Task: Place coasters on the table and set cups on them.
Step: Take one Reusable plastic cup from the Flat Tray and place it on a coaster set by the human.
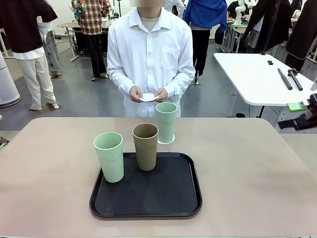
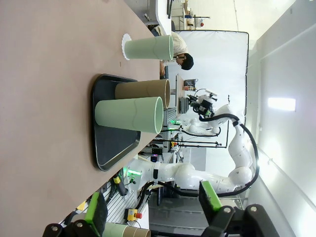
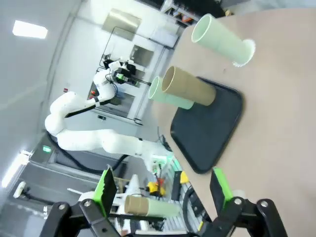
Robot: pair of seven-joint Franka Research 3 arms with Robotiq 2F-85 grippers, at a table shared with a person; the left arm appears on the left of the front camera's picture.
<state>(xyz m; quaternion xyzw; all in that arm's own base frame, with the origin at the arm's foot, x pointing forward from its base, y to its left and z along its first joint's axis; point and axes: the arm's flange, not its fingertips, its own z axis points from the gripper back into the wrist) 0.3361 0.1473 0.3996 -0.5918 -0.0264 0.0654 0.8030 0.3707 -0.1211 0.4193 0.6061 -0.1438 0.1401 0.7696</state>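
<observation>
Coaster (image 1: 167, 143) mostly hidden under far green cup (image 1: 166, 121), left hand (image 2: 153, 203) and right hand (image 3: 163, 190) both apart

Bright, even overhead light; faint soft shadows on the table (image 1: 247, 173); sharp front view; wide-angle bending in wrist views

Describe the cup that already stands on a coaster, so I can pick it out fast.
On the wide beige table, look just past the far edge of the black rectangular tray. A tall pale green tumbler stands there on a white lacy paper doily. The other green tumbler and the tan-brown one stand on the tray instead.
</observation>
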